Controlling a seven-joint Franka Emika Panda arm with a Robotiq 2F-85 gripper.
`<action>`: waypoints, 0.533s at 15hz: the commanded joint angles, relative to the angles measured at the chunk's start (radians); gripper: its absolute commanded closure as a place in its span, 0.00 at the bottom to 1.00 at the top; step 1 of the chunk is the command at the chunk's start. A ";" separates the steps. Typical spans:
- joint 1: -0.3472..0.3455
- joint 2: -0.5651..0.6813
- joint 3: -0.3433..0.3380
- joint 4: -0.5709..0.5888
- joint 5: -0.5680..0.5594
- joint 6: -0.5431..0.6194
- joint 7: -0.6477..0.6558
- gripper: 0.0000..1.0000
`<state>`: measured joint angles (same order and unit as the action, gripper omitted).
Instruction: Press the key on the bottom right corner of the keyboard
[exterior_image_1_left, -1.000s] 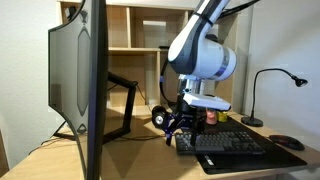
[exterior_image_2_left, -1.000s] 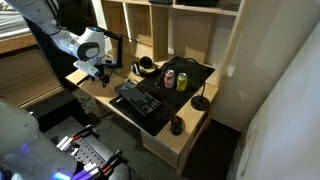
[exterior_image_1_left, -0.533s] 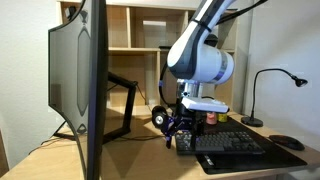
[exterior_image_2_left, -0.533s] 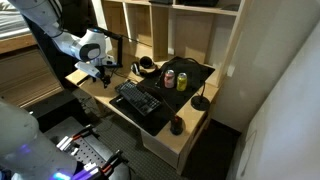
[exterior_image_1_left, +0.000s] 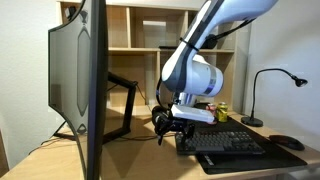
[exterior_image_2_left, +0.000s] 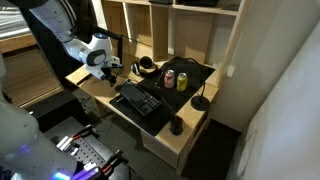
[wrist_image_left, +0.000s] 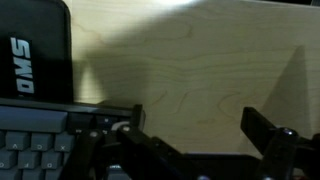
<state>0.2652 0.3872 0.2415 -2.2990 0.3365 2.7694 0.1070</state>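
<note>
The black keyboard (exterior_image_1_left: 232, 145) lies on the wooden desk, and it also shows in the other exterior view (exterior_image_2_left: 138, 100). My gripper (exterior_image_1_left: 172, 125) hangs low over the desk just off the keyboard's near end, seen as well from the other side (exterior_image_2_left: 108, 72). In the wrist view the keyboard's end (wrist_image_left: 40, 145) fills the lower left. The two fingers of the gripper (wrist_image_left: 195, 128) stand apart with bare wood between them. The gripper is open and empty and is not touching any key.
A large monitor (exterior_image_1_left: 80, 90) stands on the desk's left. Headphones (exterior_image_1_left: 160, 117), a desk lamp (exterior_image_1_left: 251, 121) and a mouse (exterior_image_1_left: 286, 142) sit around the keyboard. Cans stand on a black mat (exterior_image_2_left: 190, 78). The black mat with white lettering (wrist_image_left: 30, 50) lies under the keyboard.
The arm has tilted and swung the gripper a little sideways and lower at the keyboard's end. The fingers stay apart.
</note>
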 joint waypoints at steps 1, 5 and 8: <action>-0.018 0.020 0.015 0.013 -0.018 0.015 0.021 0.00; -0.003 0.062 -0.011 0.042 -0.044 0.029 0.045 0.00; -0.027 0.102 0.015 0.055 -0.019 0.085 0.029 0.00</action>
<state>0.2600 0.4396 0.2382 -2.2632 0.3176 2.7985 0.1366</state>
